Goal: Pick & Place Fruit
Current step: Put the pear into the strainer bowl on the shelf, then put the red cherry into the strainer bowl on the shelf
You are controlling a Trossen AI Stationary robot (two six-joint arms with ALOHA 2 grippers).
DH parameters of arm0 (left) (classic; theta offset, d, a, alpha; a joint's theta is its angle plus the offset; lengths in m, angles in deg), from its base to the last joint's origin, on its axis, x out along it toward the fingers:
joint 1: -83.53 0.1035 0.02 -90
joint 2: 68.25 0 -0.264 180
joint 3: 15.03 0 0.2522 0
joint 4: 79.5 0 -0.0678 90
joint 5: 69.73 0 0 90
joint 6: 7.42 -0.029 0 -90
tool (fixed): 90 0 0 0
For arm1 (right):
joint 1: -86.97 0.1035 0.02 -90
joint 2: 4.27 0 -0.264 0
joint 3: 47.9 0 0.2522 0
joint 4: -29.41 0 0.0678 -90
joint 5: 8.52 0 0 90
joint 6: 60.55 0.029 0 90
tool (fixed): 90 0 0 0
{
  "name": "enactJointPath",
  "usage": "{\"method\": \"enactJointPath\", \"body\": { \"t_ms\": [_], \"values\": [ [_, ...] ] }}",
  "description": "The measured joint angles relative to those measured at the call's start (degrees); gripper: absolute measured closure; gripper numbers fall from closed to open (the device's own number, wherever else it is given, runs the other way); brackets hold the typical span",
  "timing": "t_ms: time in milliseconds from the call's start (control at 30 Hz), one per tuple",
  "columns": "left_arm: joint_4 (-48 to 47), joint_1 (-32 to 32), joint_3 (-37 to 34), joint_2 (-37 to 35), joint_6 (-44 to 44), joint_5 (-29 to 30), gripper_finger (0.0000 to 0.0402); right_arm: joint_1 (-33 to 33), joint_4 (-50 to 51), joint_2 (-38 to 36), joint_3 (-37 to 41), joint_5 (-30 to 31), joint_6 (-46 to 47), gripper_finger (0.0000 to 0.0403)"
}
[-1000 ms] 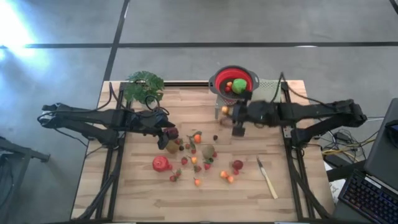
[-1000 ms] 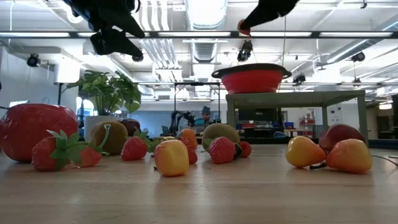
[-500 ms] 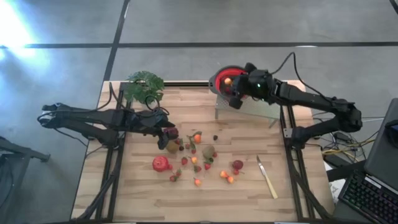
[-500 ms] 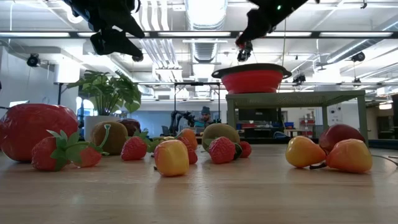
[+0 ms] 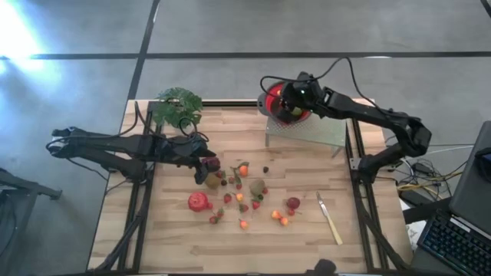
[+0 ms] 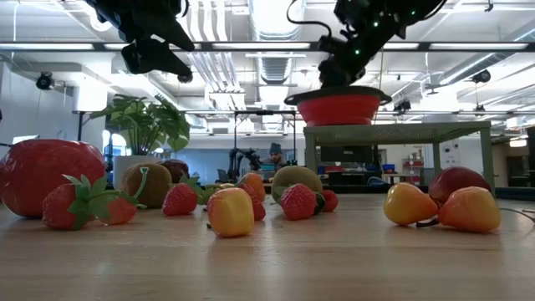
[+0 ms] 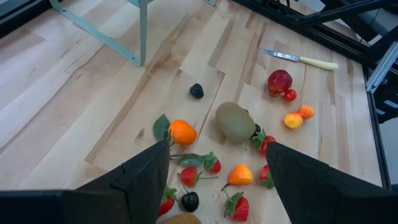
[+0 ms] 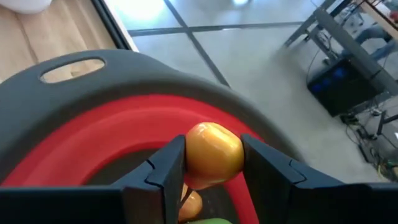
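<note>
Fingers of the right gripper pinch an orange-yellow fruit just over the red bowl (on its raised stand). Beneath the left gripper, spread wide, scattered fruit lies on the tabletop.

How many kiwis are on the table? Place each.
2: the central kiwi lies mid-table; the left kiwi sits by the left hand. The bowl may hide others.

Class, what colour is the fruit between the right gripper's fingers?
Yellow-orange. The fruit shows best in the right wrist view, over the red bowl.
</note>
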Motion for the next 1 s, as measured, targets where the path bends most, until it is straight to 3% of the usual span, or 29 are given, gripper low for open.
{"method": "enactJointPath", "body": {
  "t_ms": [333,1000],
  "values": [
    [0.0,0.0,0.0,0.0,0.0,0.0,0.0128,-0.2,-1.4,-0.4,0.0,0.5,1.0,0.0274],
    [0.0,0.0,0.0,0.0,0.0,0.0,0.0128,0.7,1.6,-3.2,0.1,-0.2,6.3,0.0175]
  ]
}}
